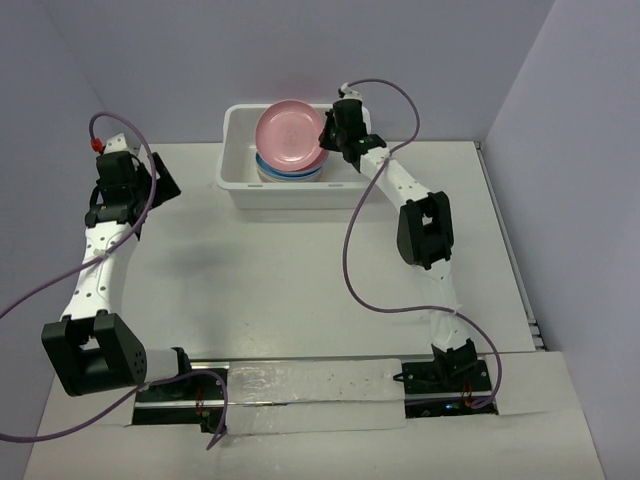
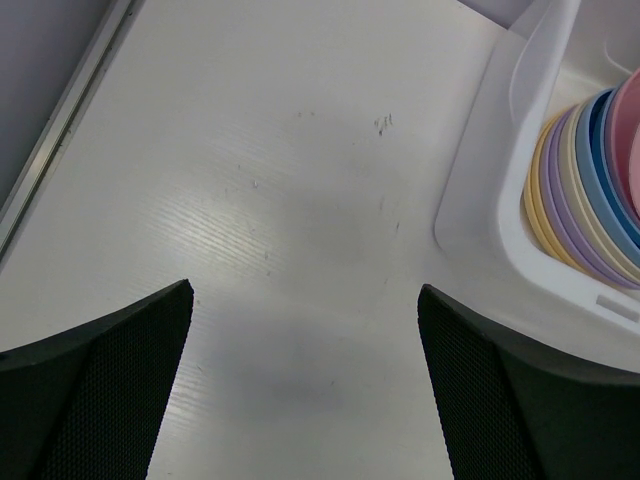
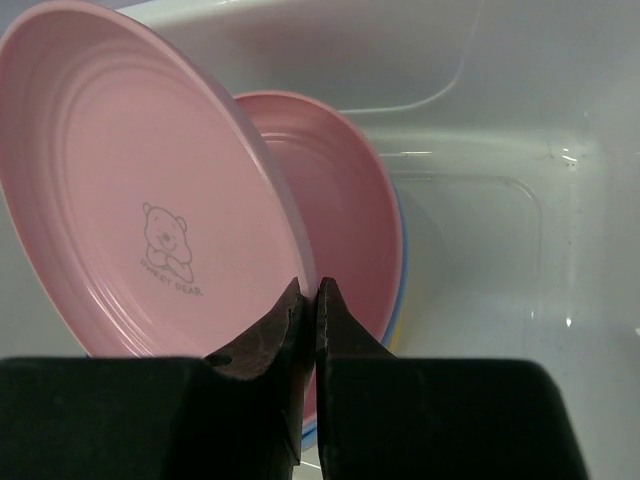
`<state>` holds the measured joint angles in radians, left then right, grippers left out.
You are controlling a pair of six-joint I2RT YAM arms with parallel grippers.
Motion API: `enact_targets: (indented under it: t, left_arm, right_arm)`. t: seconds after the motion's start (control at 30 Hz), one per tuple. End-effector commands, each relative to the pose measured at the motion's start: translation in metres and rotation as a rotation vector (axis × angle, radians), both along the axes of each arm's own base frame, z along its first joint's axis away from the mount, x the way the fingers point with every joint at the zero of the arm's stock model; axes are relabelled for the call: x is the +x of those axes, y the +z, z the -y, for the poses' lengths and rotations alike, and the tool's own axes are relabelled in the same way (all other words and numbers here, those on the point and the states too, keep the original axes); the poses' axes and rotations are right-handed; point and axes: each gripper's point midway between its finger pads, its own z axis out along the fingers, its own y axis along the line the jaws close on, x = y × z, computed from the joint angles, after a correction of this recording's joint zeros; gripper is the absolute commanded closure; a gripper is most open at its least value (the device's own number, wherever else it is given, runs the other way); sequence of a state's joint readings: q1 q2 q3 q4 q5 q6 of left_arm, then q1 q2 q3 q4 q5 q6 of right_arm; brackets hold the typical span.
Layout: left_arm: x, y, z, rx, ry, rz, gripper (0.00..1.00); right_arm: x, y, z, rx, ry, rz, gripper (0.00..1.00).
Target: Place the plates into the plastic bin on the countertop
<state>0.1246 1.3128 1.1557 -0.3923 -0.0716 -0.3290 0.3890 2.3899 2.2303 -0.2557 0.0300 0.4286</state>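
Right pincer (image 3: 308,296) is pinching the pink plate (image 3: 140,200) by its rim over the bin (image 3: 500,150). Left pincer (image 2: 305,300) is hanging open, empty. Plate is looking light, stiff, slick

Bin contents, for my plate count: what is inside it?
A stack of plates, pink on top, blue, lilac, cream and yellow rims below. The right pincer holds another pink plate tilted over it. Lower faces are covered.

Held in my matt black right claw (image 3: 308,292): a smooth, satiny pink plastic plate (image 3: 140,200); just beyond, the glossy white plastic bin (image 3: 520,270).
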Motion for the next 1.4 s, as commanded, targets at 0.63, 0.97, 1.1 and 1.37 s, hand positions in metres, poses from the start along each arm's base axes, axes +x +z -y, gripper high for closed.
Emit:
enact_targets:
  t: [0.63,0.97,1.1,1.37]
  left_arm:
    - [0.011,0.015,0.000,0.005,-0.038,0.031,0.01]
    - [0.004,0.026,0.020,0.081,-0.241,0.034,0.01]
    - [-0.009,0.019,0.029,0.091,-0.302,0.048,0.01]
    - [-0.042,0.002,0.046,0.167,-0.367,0.050,0.01]
  right_arm:
    - [-0.034,0.135,-0.014,0.089,0.130,0.219,0.00]
    - [-0.152,0.238,0.062,-0.113,0.123,0.382,0.00]
    - [-0.195,0.189,0.110,-0.212,0.058,0.290,0.00]
    - [-0.275,0.069,0.204,-0.358,-0.092,0.090,0.00]
